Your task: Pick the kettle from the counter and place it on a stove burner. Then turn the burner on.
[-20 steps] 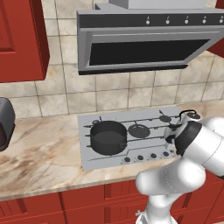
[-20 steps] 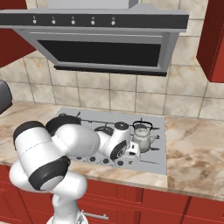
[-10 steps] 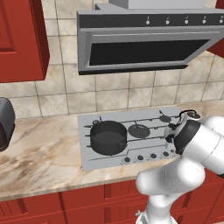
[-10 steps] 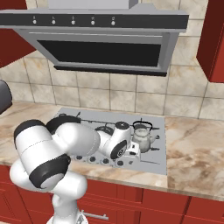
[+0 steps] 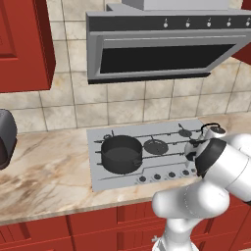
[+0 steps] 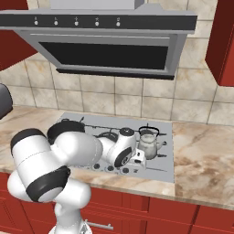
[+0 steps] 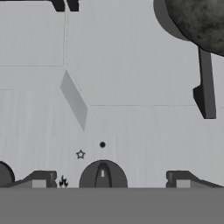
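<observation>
The small silver-grey kettle (image 5: 212, 131) (image 6: 148, 141) stands upright on the grate at the right end of the grey cooktop (image 5: 162, 135) (image 6: 167, 167); the stove burner under it is hidden. In the hand view its dark rounded body (image 7: 199, 19) fills the top right corner. My gripper (image 6: 137, 160) (image 7: 109, 181) hangs low over the cooktop's front strip, just left of the kettle. It is open, and its fingertips (image 7: 39, 180) stand wide on either side of a dark round knob (image 7: 103, 175) without touching it. The marbled counter (image 5: 49, 166) (image 6: 201, 151) flanks the cooktop.
A wide black pot (image 5: 120, 153) (image 6: 64, 130) sits on the cooktop's left burner. A row of knobs (image 5: 164, 175) runs along the front edge. The range hood (image 5: 166, 49) hangs above, red cabinets (image 5: 22, 44) to the sides, and a dark appliance (image 5: 5, 139) sits at far left.
</observation>
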